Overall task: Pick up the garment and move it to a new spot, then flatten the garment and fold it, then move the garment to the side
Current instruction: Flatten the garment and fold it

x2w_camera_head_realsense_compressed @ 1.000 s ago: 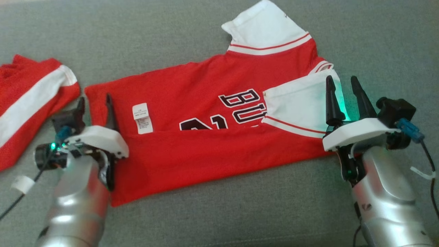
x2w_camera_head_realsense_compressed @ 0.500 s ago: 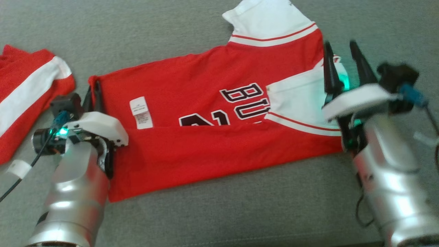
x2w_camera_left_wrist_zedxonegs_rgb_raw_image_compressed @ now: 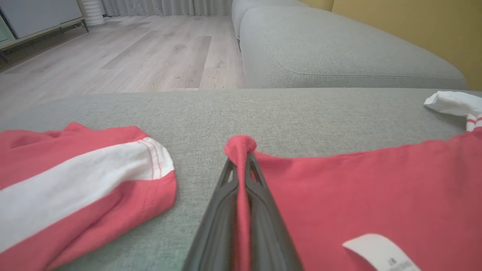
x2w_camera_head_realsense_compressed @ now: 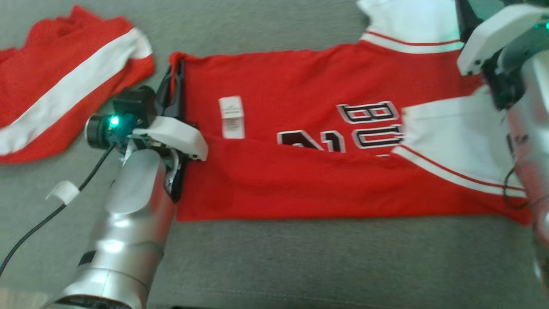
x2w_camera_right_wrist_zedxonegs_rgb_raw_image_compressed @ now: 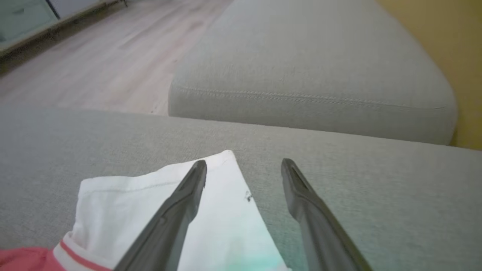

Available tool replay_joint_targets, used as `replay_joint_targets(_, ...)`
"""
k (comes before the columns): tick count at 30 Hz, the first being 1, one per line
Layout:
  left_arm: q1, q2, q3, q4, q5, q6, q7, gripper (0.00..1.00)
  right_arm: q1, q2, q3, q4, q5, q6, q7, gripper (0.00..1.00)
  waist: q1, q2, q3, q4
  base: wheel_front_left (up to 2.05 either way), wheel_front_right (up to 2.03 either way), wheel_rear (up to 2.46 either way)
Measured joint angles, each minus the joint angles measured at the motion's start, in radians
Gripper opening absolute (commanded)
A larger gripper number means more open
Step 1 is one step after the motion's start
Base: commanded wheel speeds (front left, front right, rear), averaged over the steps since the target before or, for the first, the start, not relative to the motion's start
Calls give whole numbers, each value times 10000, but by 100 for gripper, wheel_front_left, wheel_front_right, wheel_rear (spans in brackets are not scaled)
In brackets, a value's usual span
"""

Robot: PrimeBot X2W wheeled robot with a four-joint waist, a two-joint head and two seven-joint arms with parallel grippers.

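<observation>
Currently: red garment, spread flat on grey sofa seat, near edge folded up over its lettering. At the garment's hem corner, left gripper, jaws closed on a pinch of red cloth. Above the garment's far white sleeve, right gripper, jaws apart, holding nothing. Beyond the garment's hem end, a red-and-white piece, not touching.
</observation>
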Motion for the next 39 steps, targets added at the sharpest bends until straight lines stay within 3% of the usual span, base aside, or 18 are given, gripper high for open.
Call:
replay_joint_targets(7,-9,-13,-1601,-865,-1417,-140,0,0,-1236,-522,531,1202,-345,0,1246,100,1,0,572,981,0,0,0)
replay_joint_targets(16,-202,-10,-2997,-1394,-2652,454,0,0,-2402,-780,430,2286,-863,0,1877,100,-2,0,1237,1514,0,0,0)
replay_joint_targets(17,-221,-8,-3039,-1398,-2706,500,0,0,-2508,-765,476,2307,-863,0,1956,44,0,0,1256,1507,0,0,0)
replay_joint_targets(18,-226,-8,-3080,-1398,-2734,556,0,0,-2585,-742,483,2347,-861,0,1964,0,0,0,1269,1478,0,0,0)
replay_joint_targets(23,-396,-6,-2968,-1384,-2729,679,0,0,-2552,-769,387,2543,-897,0,1053,0,-1,0,1216,1208,0,0,0)
replay_joint_targets(29,-448,46,-2130,-1321,-2034,740,0,0,-2565,-696,-761,2610,-934,0,-984,0,-1,0,1023,678,0,0,0)
replay_joint_targets(39,-787,880,-1231,-1080,-988,383,0,0,-2390,-96,-1258,2470,-79,0,-2366,0,-1,0,402,-588,0,0,0)
